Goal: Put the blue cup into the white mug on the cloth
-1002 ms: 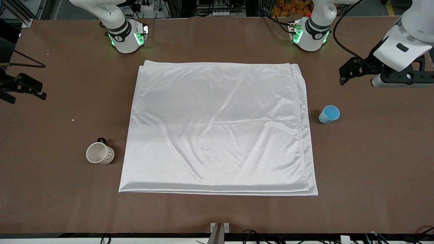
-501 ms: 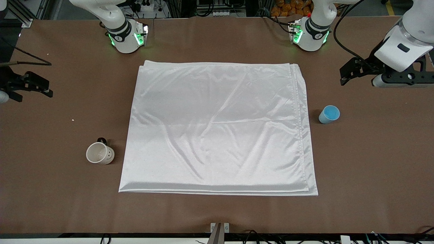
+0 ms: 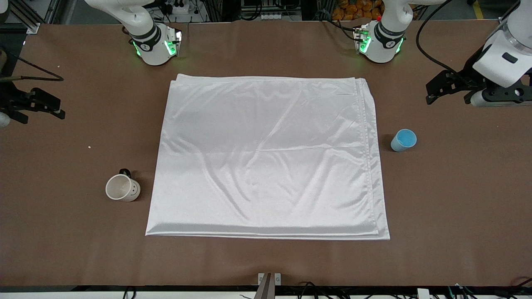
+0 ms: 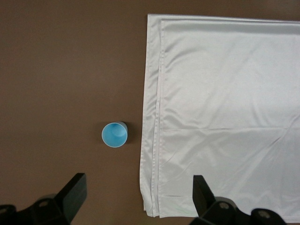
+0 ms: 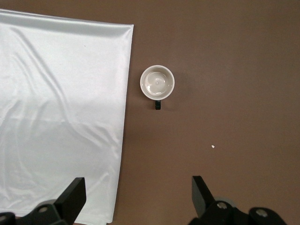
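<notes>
Since the earlier frames, left gripper point(image 3: 432, 96) has shifted toward the left arm's end of the tabletop point(image 3: 266, 261) and a little toward the robot bases; right gripper point(image 3: 52, 110) has come in from the edge at the right arm's end and now holds its place. Cups and cloth unchanged.

Cloth point(image 3: 266, 155): shiny white satin, folded to a rectangle, lightly wrinkled, flat at mid-tabletop, nothing on it. Also seen in the left wrist view point(image 4: 225, 117) and the right wrist view point(image 5: 61, 117).

Blue cup point(image 3: 403, 140): light blue, handleless, upright, mouth up. On bare tabletop just beside the cloth's edge at the left arm's end, not touching it. Left wrist view point(image 4: 114, 135) looks straight into it.

White mug point(image 3: 122, 188): cream-white, black handle turned toward the robot bases, smiley face toward the front camera. Upright on bare tabletop beside the cloth's near corner at the right arm's end, apart from it. Interior empty in the right wrist view point(image 5: 157, 82).

Left gripper: in the air over bare tabletop, jaws spread wide, holding nothing point(image 4: 138, 199).

Right gripper: over bare tabletop at the right arm's end, jaws spread wide, holding nothing point(image 5: 138, 199).
</notes>
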Motion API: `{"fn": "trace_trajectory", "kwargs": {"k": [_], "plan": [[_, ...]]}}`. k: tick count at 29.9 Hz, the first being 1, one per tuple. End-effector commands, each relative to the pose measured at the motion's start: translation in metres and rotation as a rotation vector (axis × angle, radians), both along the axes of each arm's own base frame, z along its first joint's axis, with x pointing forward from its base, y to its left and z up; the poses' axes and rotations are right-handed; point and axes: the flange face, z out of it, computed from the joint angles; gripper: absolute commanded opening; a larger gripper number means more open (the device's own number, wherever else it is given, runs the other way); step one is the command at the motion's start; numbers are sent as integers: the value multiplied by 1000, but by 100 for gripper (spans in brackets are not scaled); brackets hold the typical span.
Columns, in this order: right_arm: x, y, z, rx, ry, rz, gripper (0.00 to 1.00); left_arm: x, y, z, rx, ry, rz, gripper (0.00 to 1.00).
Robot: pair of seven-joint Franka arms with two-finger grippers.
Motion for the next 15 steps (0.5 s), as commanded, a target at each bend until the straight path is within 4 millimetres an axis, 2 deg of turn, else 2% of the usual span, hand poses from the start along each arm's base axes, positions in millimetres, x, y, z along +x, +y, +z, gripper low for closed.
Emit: {"fn": "trace_trajectory", "kwargs": {"k": [1, 5, 9, 15], "plan": [[-3, 0, 1, 12, 6, -23, 100, -8, 1, 0, 31, 15, -25, 100], [-3, -1, -5, 11, 18, -26, 100, -8, 2, -8, 35, 37, -24, 100], [-3, -4, -14, 7, 30, -28, 100, -8, 2, -25, 39, 65, -26, 100], [1, -8, -37, 5, 38, -36, 100, -5, 2, -62, 42, 79, -25, 100]]}}
